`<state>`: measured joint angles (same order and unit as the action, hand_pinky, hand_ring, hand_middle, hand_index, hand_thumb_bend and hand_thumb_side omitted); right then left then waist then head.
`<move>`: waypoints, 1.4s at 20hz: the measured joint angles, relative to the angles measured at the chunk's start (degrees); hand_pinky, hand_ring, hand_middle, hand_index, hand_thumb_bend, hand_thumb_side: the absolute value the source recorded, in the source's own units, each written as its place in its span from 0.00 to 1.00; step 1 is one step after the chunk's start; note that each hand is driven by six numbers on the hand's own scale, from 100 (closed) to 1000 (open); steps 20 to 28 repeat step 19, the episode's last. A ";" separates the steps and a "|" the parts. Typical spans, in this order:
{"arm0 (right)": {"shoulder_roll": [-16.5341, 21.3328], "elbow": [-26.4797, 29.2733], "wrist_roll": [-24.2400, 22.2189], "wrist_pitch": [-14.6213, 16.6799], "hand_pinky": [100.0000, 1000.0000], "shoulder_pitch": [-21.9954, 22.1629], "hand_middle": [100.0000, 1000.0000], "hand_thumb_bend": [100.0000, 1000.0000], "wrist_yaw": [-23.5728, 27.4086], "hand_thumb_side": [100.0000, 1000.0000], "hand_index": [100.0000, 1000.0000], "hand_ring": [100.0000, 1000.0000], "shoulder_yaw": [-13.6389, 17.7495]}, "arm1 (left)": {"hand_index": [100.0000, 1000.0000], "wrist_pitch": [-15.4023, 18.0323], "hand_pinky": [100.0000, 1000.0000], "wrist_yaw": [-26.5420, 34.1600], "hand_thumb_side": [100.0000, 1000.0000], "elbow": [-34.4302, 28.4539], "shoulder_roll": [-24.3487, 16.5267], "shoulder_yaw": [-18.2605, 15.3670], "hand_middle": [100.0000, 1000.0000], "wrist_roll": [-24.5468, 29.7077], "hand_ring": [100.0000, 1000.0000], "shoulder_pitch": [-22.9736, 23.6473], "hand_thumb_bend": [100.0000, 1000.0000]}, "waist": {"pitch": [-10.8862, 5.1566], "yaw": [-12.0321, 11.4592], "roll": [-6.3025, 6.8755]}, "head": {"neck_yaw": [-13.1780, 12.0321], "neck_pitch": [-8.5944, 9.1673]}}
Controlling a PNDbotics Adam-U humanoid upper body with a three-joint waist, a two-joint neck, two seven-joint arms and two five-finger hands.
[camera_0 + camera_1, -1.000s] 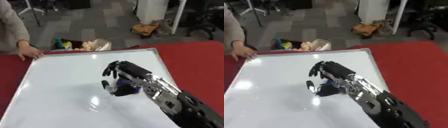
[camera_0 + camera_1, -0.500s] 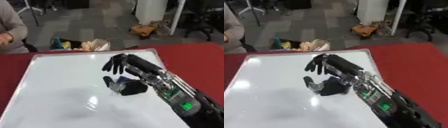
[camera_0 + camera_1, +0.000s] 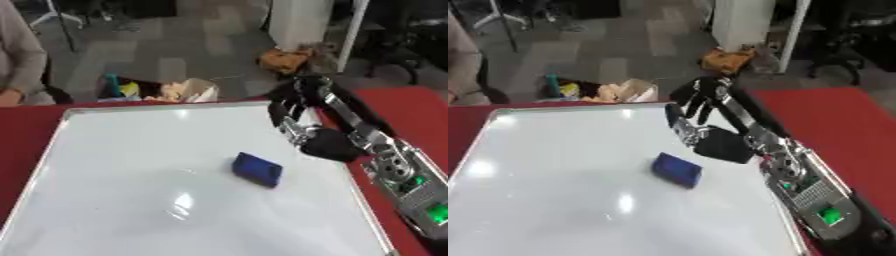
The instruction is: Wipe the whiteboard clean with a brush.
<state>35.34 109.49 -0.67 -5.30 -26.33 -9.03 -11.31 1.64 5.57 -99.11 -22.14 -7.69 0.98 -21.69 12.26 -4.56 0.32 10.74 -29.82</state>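
Red cloth covers the table (image 3: 411,102), and on it lies the whiteboard (image 3: 122,165), the largest thing in view, a glossy white sheet in a pale frame that fills most of the picture from about nine o'clock round to four. Its surface shows only ceiling-light glare; no marker strokes can be made out anywhere on it, so as far as the pictures show the wiping looks finished or nearly so, with perhaps only the putting away of the eraser left.

The robot's right arm comes in from five o'clock, black with silver joints and a small green light low on the forearm. Its right hand (image 3: 308,127) hangs over the board's right edge at about two o'clock, fingers half open and curled toward the thumb, pointing toward about nine, clamped on nothing. The left hand shows in neither view.

The brush (image 3: 257,169) is a small dark-blue block eraser. It rests flat on the whiteboard just past the centre, toward four o'clock, a little askew. It lies at about eight o'clock from the right hand, near it but clearly apart, nothing touching it.

At ten o'clock a person's sleeve (image 3: 19,55) shows past the table's far edge, clear of the board.
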 measured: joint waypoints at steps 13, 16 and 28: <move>-0.42 -7.24 14.26 0.03 0.35 5.08 0.53 0.00 16.95 0.68 0.67 0.48 5.69 | 0.70 0.22 0.45 1.24 0.93 0.37 0.07 -0.32 0.56 -4.97 0.55 1.07 0.58 | 0.06 0.47 0.04 | 0.05 0.72; -0.81 -8.17 16.84 0.31 0.31 5.74 0.52 0.00 20.13 0.67 0.64 0.47 6.13 | 0.70 0.37 0.46 2.02 0.92 0.39 0.49 -0.28 0.57 -6.14 0.56 1.43 0.57 | 0.06 0.50 0.15 | -0.29 0.73; -0.89 -8.72 18.63 0.65 0.28 6.33 0.51 0.00 22.24 0.65 0.63 0.46 6.47 | 0.70 0.57 0.49 2.80 0.91 0.40 0.61 0.06 0.57 -6.75 0.56 1.60 0.56 | 0.06 0.59 0.20 | -0.63 0.73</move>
